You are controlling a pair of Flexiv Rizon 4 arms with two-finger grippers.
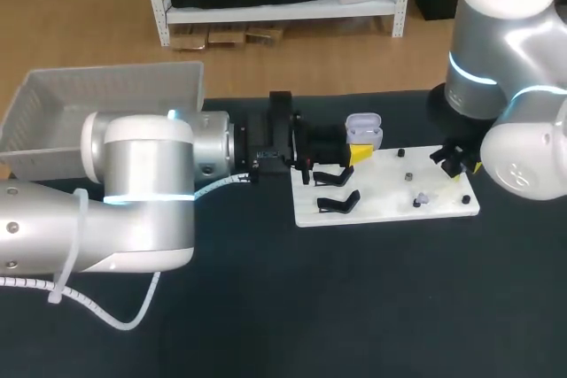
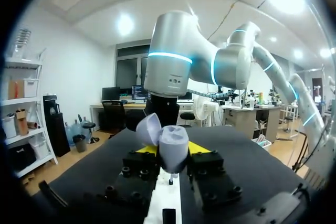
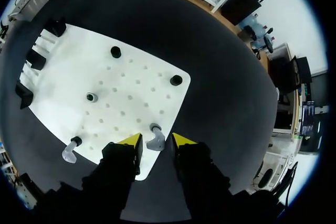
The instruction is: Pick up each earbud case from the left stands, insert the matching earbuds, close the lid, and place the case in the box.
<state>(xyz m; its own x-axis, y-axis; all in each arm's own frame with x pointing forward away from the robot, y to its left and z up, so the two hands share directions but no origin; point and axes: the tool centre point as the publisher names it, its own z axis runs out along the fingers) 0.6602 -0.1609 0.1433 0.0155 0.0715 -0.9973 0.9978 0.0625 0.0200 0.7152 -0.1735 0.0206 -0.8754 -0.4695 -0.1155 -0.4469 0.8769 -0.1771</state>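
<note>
While left gripper (image 1: 356,151) sits clamped on open earbud case (image 1: 363,130) near left stands (image 1: 335,203), right gripper (image 3: 156,142) hangs fingers apart astride earbud (image 3: 155,139) on white board (image 3: 131,72). Risk, my read: off-centre pinch flicks earbud off peg (image 3: 155,128); lid (image 1: 363,119) swings shut before insertion.

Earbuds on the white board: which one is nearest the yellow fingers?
The earbud right at the gap of the right gripper; the other earbud stands off to one side.

My black tabletop (image 1: 354,307), matte and dark, a white board (image 1: 390,205) lying flat on it before me, small holes dotted in rows across its face.
</note>
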